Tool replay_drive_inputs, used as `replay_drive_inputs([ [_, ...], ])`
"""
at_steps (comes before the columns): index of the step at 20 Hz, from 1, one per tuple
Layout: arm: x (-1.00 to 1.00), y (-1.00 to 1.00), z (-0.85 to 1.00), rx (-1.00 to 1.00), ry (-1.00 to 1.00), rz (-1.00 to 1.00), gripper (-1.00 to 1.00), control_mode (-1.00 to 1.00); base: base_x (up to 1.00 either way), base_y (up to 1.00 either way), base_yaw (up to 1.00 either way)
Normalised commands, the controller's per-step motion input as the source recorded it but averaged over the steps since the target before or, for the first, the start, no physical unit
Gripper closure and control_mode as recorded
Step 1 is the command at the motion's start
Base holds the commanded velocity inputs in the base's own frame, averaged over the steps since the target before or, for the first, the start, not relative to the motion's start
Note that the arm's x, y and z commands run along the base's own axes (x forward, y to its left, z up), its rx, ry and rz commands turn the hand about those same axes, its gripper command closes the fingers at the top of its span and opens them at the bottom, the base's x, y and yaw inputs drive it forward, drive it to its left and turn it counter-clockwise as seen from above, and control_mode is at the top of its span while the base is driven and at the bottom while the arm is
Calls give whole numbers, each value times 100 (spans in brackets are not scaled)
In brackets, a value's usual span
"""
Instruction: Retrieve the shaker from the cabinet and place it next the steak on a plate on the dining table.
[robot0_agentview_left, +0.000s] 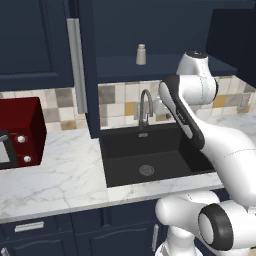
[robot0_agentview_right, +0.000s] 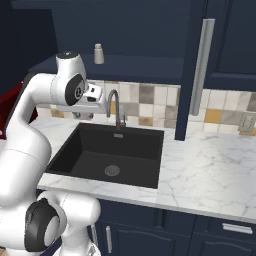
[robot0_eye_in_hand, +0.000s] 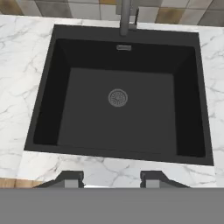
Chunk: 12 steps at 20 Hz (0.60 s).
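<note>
One shaker (robot0_agentview_left: 141, 54) stands upright on the shelf of the open cabinet (robot0_agentview_left: 150, 30), above the faucet (robot0_agentview_left: 145, 107). One black sink (robot0_eye_in_hand: 118, 100), one drain (robot0_eye_in_hand: 117, 97), set in the marble counter (robot0_agentview_left: 55, 175). One red microwave (robot0_agentview_left: 20, 132) at the counter's left. Two long silver door handles (robot0_agentview_left: 77, 65). Gripper (robot0_eye_in_hand: 111, 179) hangs over the sink's near rim, two fingertips (robot0_eye_in_hand: 70, 178) apart with nothing between them, well below the shaker.

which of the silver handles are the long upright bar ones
The long vertical bar handles on the wall cabinet doors either side of the shaker. The base cabinet handles under the counter are much shorter.
</note>
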Motion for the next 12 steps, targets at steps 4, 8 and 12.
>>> replay_drive_inputs([
  [4, 0, 0, 2, 0, -5, 0, -100, -100, 0, 0, 0],
  [8, -2, 0, 23, 0, -17, 0, -100, -100, 0, 0, 0],
  [12, -4, 1, 44, 0, -35, 0, -100, -100, 0, 0, 0],
])
